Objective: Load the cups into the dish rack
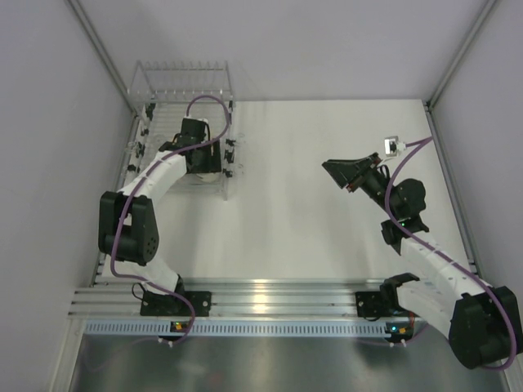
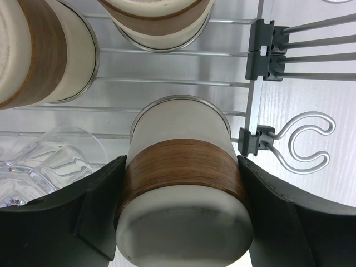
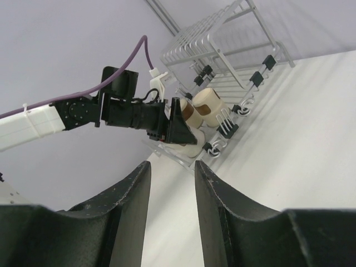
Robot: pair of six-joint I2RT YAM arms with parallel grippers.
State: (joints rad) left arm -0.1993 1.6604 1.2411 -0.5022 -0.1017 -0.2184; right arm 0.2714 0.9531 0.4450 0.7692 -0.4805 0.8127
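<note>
The clear dish rack [image 1: 184, 82] stands at the far left of the table. My left gripper [image 1: 202, 161] reaches into its near end, shut on a cream cup with a brown band [image 2: 181, 128], mouth away from the camera, over the rack's tines [image 2: 167, 83]. Two more cream cups [image 2: 50, 50] [image 2: 158, 19] and a clear cup [image 2: 50, 161] sit in the rack beside it. My right gripper [image 3: 172, 172] is open and empty, held above the table's right side [image 1: 337, 170], pointing toward the rack [image 3: 222, 28]. Other clear cups are hidden.
Black clips with wire hooks [image 2: 261, 139] line the rack's right edge. Grey walls close in on the left, back and right. A metal rail [image 1: 270, 298] runs along the near edge by the arm bases.
</note>
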